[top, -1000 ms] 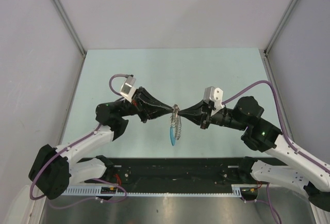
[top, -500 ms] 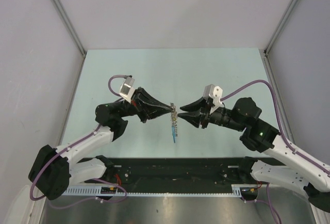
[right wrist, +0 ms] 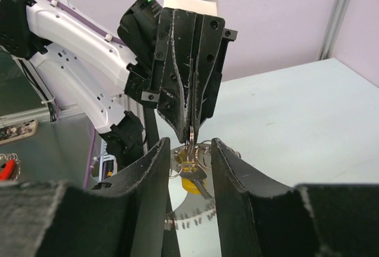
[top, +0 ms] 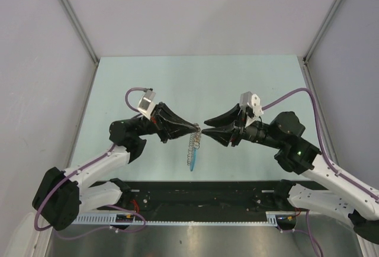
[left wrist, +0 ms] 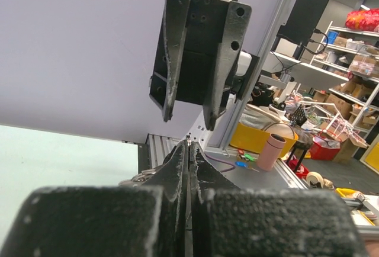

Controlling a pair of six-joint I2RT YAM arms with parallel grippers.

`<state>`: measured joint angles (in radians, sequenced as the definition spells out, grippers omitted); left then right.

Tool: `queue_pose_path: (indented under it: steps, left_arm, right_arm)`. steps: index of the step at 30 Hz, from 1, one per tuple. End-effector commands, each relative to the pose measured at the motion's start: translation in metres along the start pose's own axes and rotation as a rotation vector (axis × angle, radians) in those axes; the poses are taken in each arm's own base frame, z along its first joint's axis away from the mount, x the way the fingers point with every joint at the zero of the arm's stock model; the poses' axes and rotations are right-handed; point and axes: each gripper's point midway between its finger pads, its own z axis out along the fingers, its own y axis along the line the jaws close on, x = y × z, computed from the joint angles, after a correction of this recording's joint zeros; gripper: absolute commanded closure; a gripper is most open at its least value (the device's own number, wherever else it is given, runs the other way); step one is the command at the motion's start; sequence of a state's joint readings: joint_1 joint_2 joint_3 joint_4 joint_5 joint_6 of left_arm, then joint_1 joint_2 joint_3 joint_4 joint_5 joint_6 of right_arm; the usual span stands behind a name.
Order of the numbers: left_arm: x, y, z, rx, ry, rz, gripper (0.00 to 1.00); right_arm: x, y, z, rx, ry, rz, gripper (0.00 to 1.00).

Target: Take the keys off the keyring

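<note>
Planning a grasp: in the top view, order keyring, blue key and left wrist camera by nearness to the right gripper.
From the right gripper:
1. keyring, just left of its fingertips.
2. blue key, hanging toward the bases.
3. left wrist camera, far left.

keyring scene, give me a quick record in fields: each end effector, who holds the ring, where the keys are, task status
left end effector: shut, pinching the keyring at its tips
right end effector: open, fingers either side of the ring, not gripping
holder: left arm alone
keys: dangling in a bunch below the pinch, over the table
blue key: at the low end of the bunch
task status: no key off the ring yet
</note>
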<state>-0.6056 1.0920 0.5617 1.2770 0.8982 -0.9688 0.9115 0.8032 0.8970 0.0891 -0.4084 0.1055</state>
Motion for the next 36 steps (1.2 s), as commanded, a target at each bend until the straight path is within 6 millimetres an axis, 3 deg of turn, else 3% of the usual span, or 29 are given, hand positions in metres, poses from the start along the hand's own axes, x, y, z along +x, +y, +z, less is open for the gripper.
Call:
queue_pose_path:
  steps: [1,13,18,21,25,30,32,36]
  left_arm:
    - [-0.028,-0.039,-0.001,0.125,-0.093,0.194,0.99]
    - [-0.026,-0.04,-0.001,0.131,-0.075,0.198,1.0]
    - [-0.026,-0.039,0.0,0.136,-0.07,0.196,1.0]
    - [-0.026,-0.038,0.0,0.135,-0.066,0.193,1.0]
    - [-0.019,-0.034,0.001,0.134,-0.027,0.185,0.99]
    - [-0.002,-0.018,0.0,0.09,0.07,0.165,0.68]
    - [0.002,-0.009,-0.001,0.061,0.098,0.194,0.6]
    - [0.012,0.009,-0.005,-0.03,0.176,0.208,0.54]
  right_arm:
    - [-0.014,0.002,0.006,-0.017,-0.053,0.025,0.63]
    - [-0.001,0.0,0.016,-0.033,-0.019,0.056,0.73]
    - [0.007,-0.001,0.021,-0.041,0.001,0.064,0.83]
    - [0.008,0.002,0.021,-0.062,0.005,0.053,1.0]
    - [0.006,0.004,0.017,-0.073,0.004,0.012,1.0]
    - [0.008,0.003,0.002,-0.067,0.033,-0.068,1.0]
    - [0.018,-0.002,-0.005,-0.045,0.079,-0.071,1.0]
    - [0.033,-0.003,-0.021,-0.048,0.155,-0.033,1.0]
